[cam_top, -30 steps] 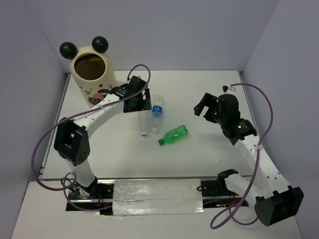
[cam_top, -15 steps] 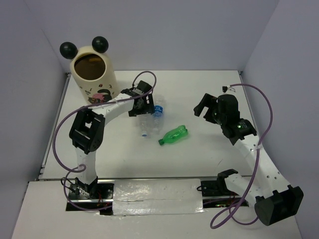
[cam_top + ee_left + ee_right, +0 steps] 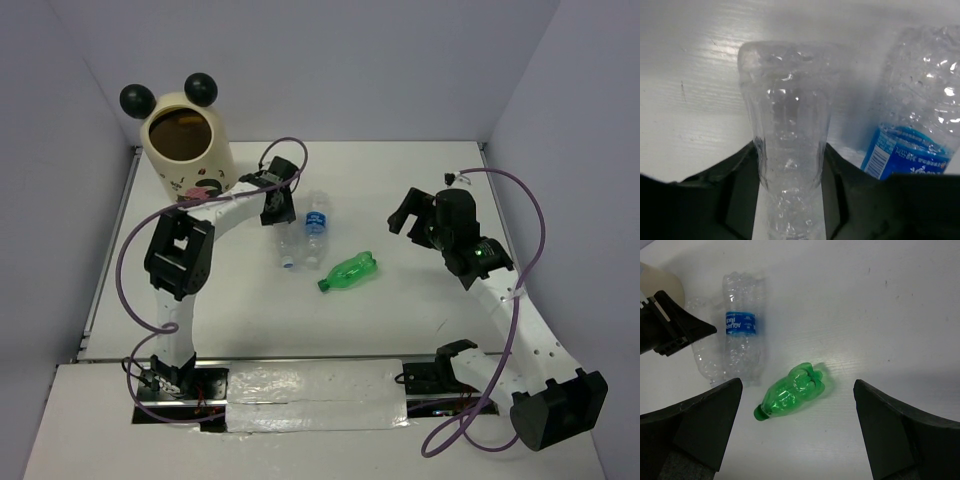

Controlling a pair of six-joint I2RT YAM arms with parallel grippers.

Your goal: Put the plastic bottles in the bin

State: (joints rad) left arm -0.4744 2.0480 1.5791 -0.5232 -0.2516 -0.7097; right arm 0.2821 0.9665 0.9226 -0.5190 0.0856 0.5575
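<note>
near the bin (image 3: 197, 186), left gripper (image 3: 790, 167) clasps the slim clear bottle (image 3: 788, 112); right gripper (image 3: 797, 384) wide.

Left gripper (image 3: 790, 150) is clasping a slim clear bottle (image 3: 787, 100).
Its dark fingers (image 3: 735, 185) are pressing against both sides of the bottle, which is lying on the white table (image 3: 690, 100); a crinkled clear bottle with a blue label (image 3: 925, 115) is lying just beside it, to the right.

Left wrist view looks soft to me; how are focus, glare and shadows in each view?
Left wrist view: the slim bottle is very near and slightly blurred, with glare on the table; right wrist view: the green bottle is sharp, with a soft shadow; top external view: even light, the bin dark inside.
</note>
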